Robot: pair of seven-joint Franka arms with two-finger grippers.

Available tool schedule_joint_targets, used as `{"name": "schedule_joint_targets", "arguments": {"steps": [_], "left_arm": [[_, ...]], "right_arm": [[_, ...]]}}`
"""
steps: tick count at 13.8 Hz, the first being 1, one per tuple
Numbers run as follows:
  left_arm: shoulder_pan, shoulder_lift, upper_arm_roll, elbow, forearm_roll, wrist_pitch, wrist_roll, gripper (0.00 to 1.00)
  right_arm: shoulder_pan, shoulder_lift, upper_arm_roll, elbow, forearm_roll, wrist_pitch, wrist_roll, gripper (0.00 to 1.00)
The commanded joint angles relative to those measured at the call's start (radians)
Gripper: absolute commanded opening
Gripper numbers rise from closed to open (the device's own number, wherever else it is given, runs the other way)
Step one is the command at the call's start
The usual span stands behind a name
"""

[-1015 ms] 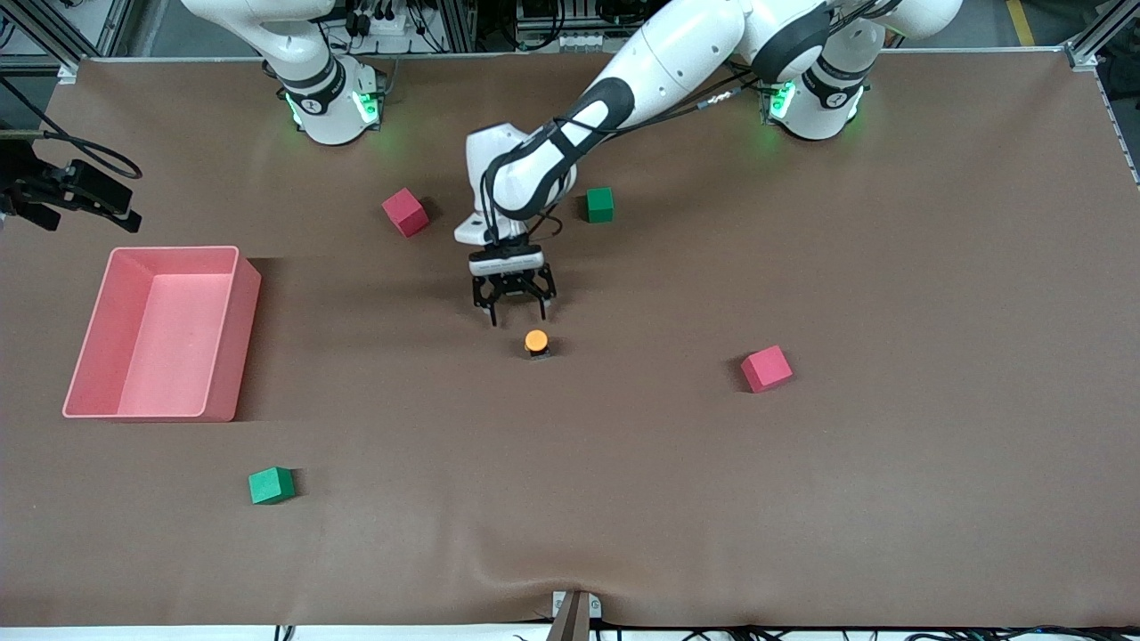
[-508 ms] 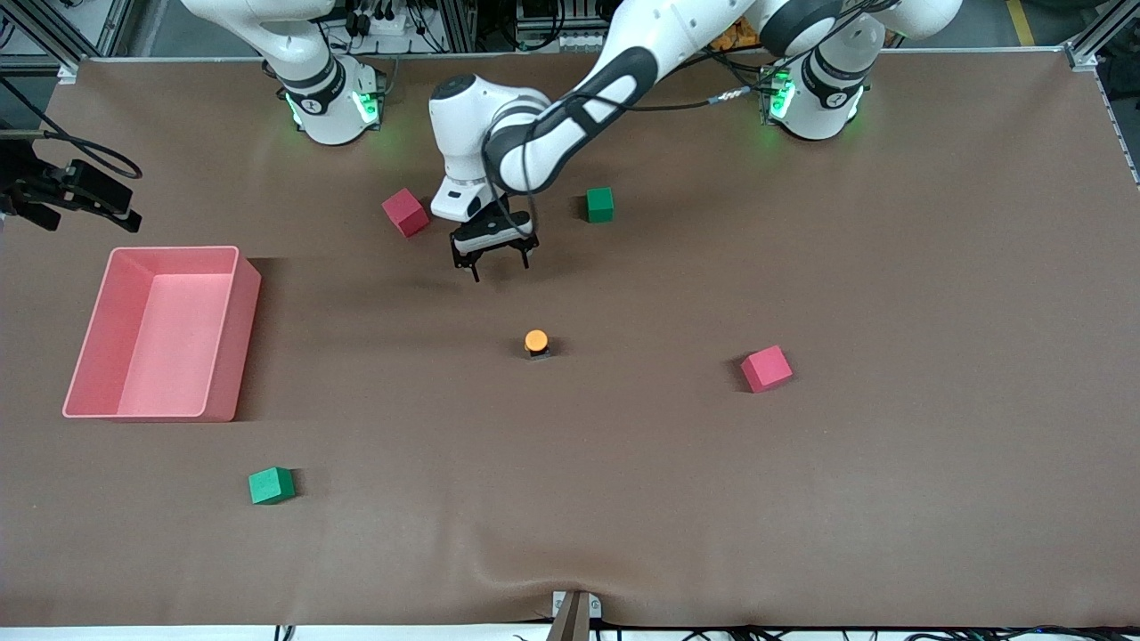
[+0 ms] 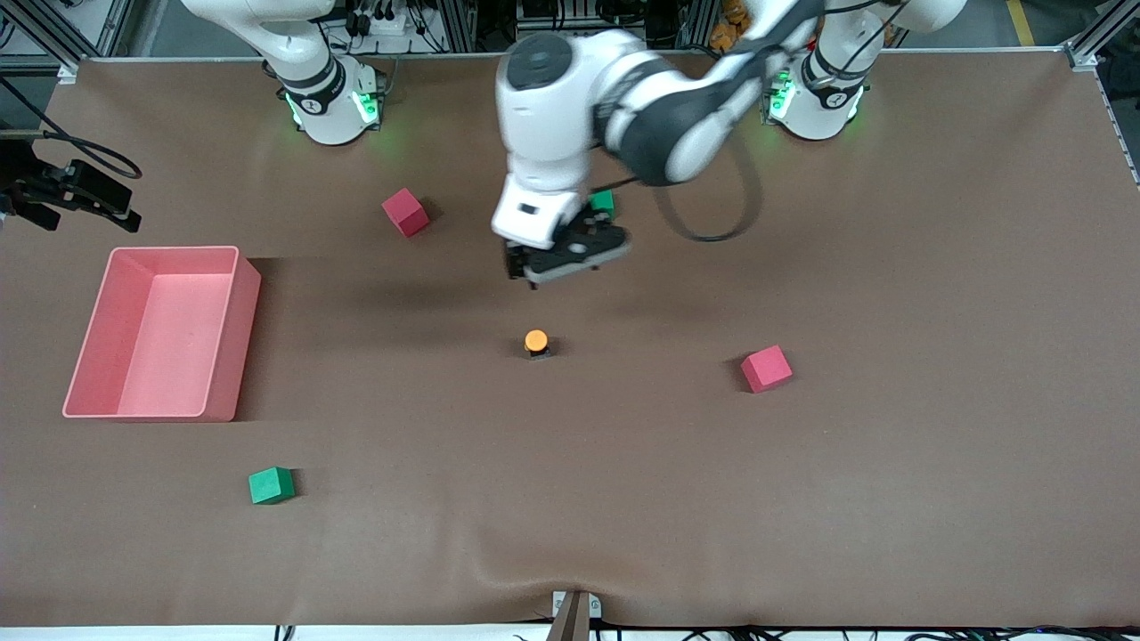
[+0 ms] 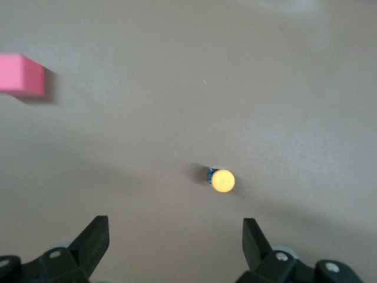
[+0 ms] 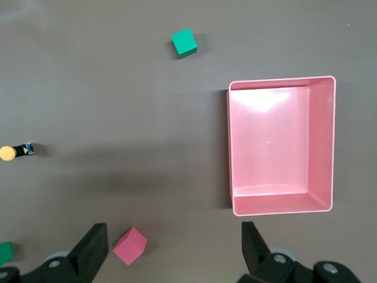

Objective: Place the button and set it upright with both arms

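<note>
Left gripper (image 3: 563, 256): held in the air, fingers spread wide, nothing between them. Button (image 3: 535, 341): seen standing upright on the table (image 3: 891, 499), orange cap up, long axis vertical, below the left gripper and offset toward the front camera; in the left wrist view the button (image 4: 222, 180) lay ahead of the fingertips, nearer one finger (image 4: 255, 240) than the other. Left gripper judged nearer the button.

Right gripper (image 5: 171, 244): parked high above the right arm's end of the table, fingers wide, empty; arm waiting.

Count: one button, two red cubes (image 3: 405, 212) (image 3: 766, 369), two green cubes (image 3: 603, 203) (image 3: 271, 485), one pink bin (image 3: 160, 334).
</note>
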Motion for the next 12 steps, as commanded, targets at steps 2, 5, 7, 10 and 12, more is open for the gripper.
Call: {"name": "schedule_joint_targets", "arguments": {"steps": [2, 5, 7, 10, 12], "left_arm": [[0.21, -0.162, -0.013, -0.045, -0.149, -0.111, 0.27, 1.0], [0.334, -0.22, -0.007, -0.045, -0.157, -0.148, 0.305, 1.0], [0.415, -0.248, -0.005, -0.045, -0.154, -0.197, 0.415, 1.0], [0.512, -0.292, 0.001, -0.048, -0.146, -0.28, 0.618, 1.0], [0.587, -0.319, -0.007, -0.054, -0.148, -0.309, 0.743, 1.0]], "right_arm": [[-0.011, 0.01, 0.009, 0.022, -0.013, -0.014, -0.013, 1.0], [-0.011, 0.01, 0.009, 0.022, -0.013, -0.014, -0.013, 1.0], [-0.011, 0.01, 0.009, 0.022, -0.013, -0.014, -0.013, 1.0], [-0.011, 0.01, 0.009, 0.022, -0.013, -0.014, -0.013, 1.0], [-0.011, 0.01, 0.009, 0.022, -0.013, -0.014, -0.013, 1.0]]}}
